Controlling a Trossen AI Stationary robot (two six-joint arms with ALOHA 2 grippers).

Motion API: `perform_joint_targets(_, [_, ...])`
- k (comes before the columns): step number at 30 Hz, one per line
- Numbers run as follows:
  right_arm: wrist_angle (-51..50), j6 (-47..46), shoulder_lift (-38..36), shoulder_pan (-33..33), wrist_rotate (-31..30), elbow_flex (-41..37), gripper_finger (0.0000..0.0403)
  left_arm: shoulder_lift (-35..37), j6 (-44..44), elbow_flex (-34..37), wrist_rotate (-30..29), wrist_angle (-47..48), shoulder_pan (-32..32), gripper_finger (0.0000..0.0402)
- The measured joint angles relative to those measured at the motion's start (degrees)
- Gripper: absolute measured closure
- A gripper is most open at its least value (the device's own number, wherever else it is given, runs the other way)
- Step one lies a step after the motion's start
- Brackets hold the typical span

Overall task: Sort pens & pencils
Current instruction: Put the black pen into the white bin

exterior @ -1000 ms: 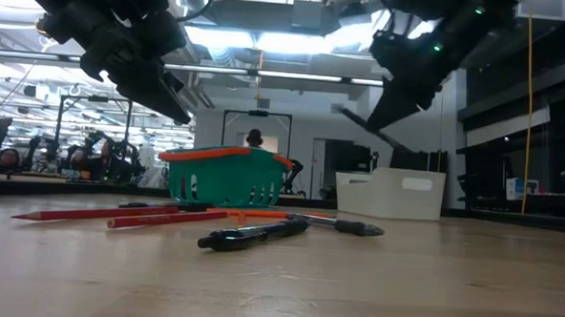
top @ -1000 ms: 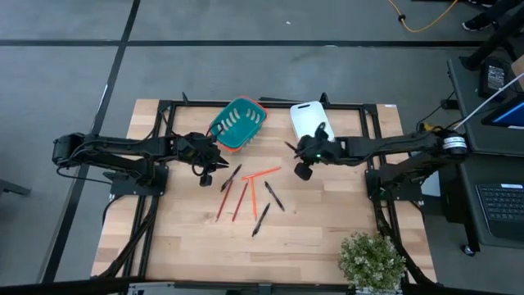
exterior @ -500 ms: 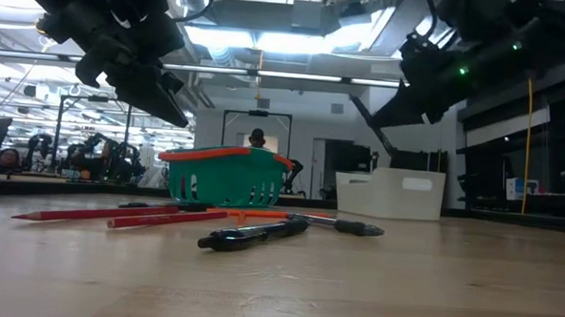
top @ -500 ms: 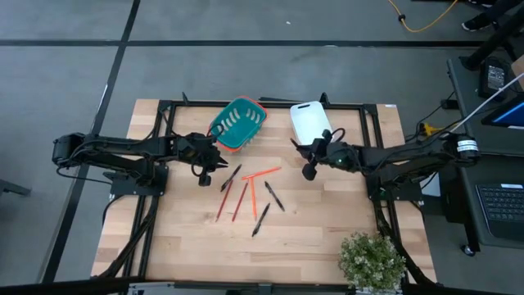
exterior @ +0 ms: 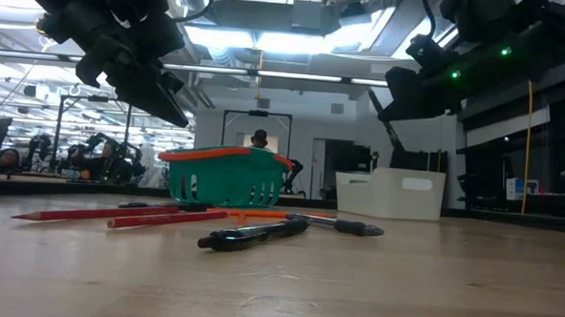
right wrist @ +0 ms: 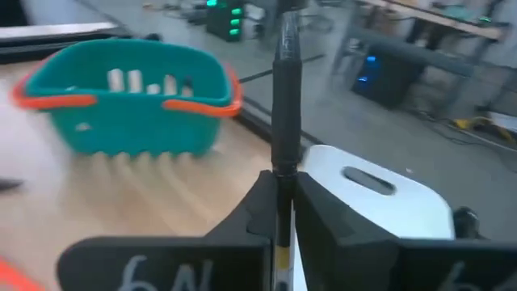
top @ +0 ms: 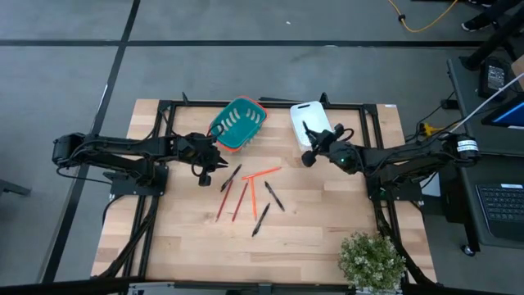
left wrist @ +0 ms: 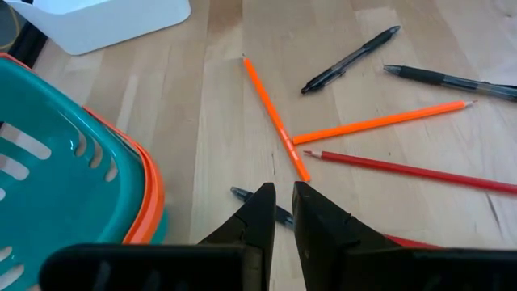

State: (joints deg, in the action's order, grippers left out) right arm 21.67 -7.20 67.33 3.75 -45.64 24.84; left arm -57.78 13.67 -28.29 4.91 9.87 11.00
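My right gripper [top: 309,154] hangs at the near edge of the white bin [top: 309,120], shut on a black pen [right wrist: 284,89]. Three more black pens [top: 232,177] [top: 273,196] [top: 260,220] lie flat on the wood among orange pencils [top: 262,173] [top: 253,198] and red pencils [top: 222,202] [top: 240,201]. My left gripper [left wrist: 283,206] hovers shut and empty beside the teal basket [top: 237,123], above the left end of the pile. One pen [left wrist: 242,194] lies on the table just under its fingertips. My right gripper pinches the pen near one end [right wrist: 279,174] between its two fingers. The rest of the pen sticks out past the fingertips, along the fingers, toward the table's far edge. It is lifted clear, above the white bin [right wrist: 363,194].
The teal basket with its orange rim [right wrist: 129,97] stands at the far edge, left of the white bin. A potted plant [top: 372,260] sits at the near right corner. Bare wood lies in front of the pile.
My right gripper has carried the pen toward the far edge, up to the white bin. It has tipped up from pointing steeply down to nearly level, so the pen now reaches over the bin. The pens and pencils on the table have not moved.
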Motion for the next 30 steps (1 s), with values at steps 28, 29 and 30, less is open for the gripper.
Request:
perform_joint_targets(28, [-0.5, 0.2, 0.0, 4.3, -4.7, 0.0, 0.0375, 0.0, 0.0, 0.0, 0.0, 0.0, 0.0, 0.0360])
perform_joint_targets(29, [-0.4, 0.2, 0.0, 5.4, -3.5, 0.0, 0.0375, 0.0, 0.0, 0.0, 0.0, 0.0, 0.0, 0.0360])
perform_joint_targets(30, [-0.3, 0.3, 0.0, 6.4, -2.4, 0.0, 0.0375, 0.0, 0.0, 0.0, 0.0, 0.0, 0.0, 0.0360])
